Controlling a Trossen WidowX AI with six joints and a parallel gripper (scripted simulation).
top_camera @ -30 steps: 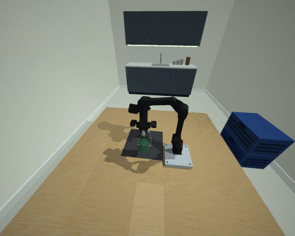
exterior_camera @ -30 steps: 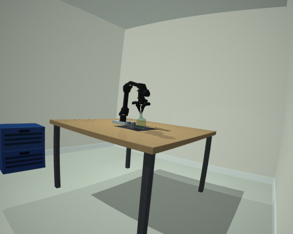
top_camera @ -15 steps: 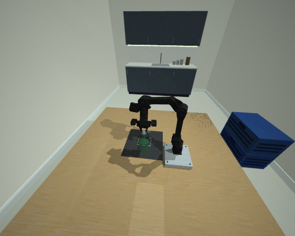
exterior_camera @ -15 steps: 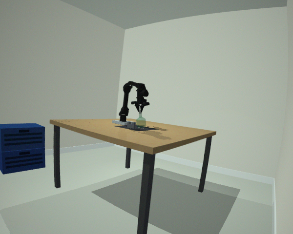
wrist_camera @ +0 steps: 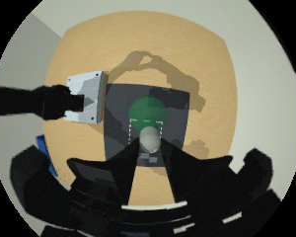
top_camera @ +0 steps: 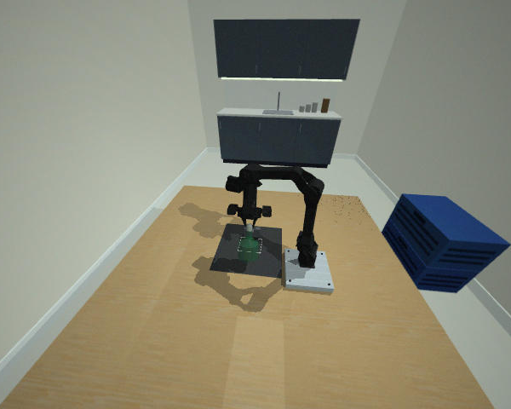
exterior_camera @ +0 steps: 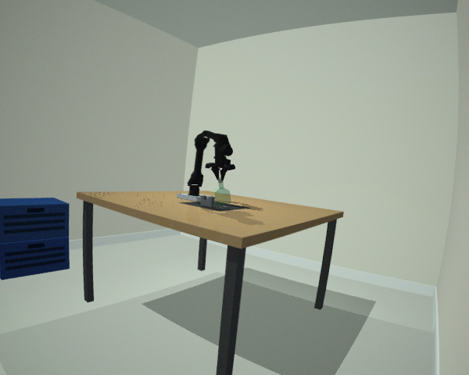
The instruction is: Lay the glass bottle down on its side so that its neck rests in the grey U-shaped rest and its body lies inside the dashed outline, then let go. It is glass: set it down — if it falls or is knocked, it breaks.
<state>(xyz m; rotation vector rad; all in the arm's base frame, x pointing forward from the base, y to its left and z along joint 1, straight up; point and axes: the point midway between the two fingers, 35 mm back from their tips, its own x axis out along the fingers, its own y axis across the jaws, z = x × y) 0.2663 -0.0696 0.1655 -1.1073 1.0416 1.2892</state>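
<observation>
A wooden table (top_camera: 168,334) (exterior_camera: 210,218) (wrist_camera: 138,37) spreads beneath the gripper's fingers; a dark mat (top_camera: 271,264) (exterior_camera: 245,207) (wrist_camera: 178,106) lies below them; the green glass bottle (top_camera: 249,251) (exterior_camera: 222,194) (wrist_camera: 147,108) hangs or stands upright beneath the fingertips, its neck gripped between the gripper (top_camera: 249,224) (exterior_camera: 220,180) (wrist_camera: 150,141); the grey U-shaped rest (top_camera: 256,232) (exterior_camera: 207,201) (wrist_camera: 149,158) sits near, below the fingers.

blue drawer unit (top_camera: 432,238) (exterior_camera: 29,237): beside table | sink (top_camera: 278,112), brown block (top_camera: 325,106): on counter
</observation>
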